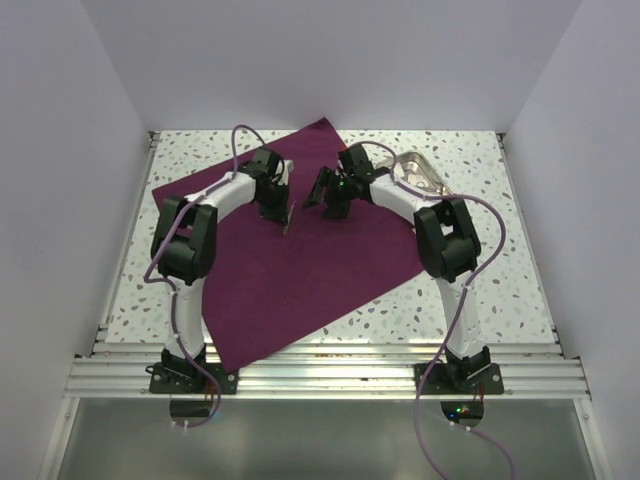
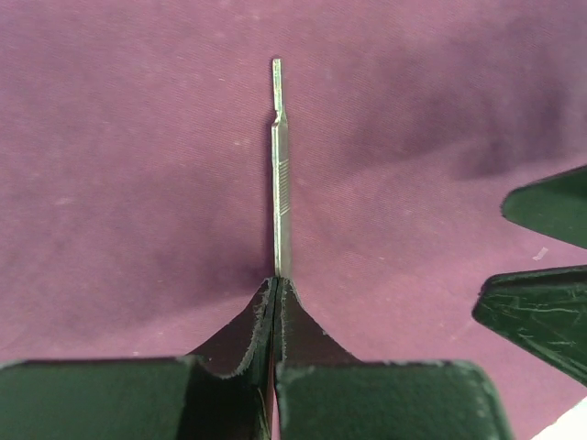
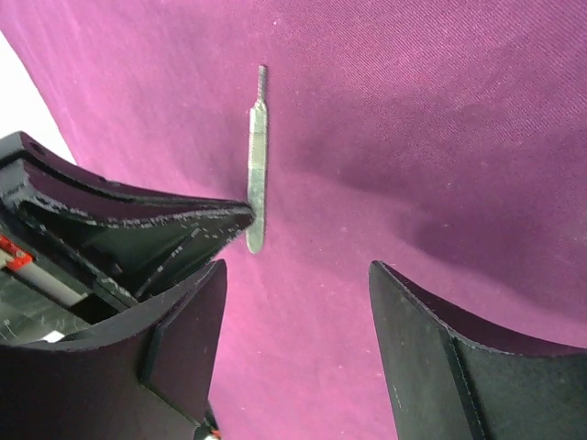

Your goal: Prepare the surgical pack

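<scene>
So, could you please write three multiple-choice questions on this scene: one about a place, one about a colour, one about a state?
1. Where does the steel tray lie?
A) far side, to the right
B) near edge, to the left
C) between the arm bases

2. What colour is the spread drape?
A) white
B) green
C) purple

3. The left pincer is:
A) wide open
B) shut on the metal scalpel handle
C) out of view

Answers:
1 A, the top view shows it far right.
2 C, the cloth is purple in every view.
3 B, its fingers meet on the handle's end.
</scene>
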`<action>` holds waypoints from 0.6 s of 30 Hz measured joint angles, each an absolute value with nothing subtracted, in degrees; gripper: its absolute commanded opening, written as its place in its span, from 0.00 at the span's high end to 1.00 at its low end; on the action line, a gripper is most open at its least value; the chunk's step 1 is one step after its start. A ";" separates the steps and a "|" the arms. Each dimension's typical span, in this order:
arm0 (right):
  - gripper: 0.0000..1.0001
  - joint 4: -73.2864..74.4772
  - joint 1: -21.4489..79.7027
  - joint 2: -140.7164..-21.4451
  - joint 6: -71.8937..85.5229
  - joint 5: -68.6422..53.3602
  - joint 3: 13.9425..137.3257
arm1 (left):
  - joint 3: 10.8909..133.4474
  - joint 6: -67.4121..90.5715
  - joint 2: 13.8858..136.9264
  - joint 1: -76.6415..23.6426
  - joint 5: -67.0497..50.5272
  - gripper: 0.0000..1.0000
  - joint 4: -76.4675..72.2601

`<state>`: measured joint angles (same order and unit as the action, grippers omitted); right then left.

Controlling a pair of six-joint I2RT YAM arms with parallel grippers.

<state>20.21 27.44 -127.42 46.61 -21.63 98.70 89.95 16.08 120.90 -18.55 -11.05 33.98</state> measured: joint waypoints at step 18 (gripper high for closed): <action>0.33 19.55 27.42 -127.57 48.03 -22.46 98.78 | 89.52 17.43 121.54 -18.50 -16.88 0.85 33.54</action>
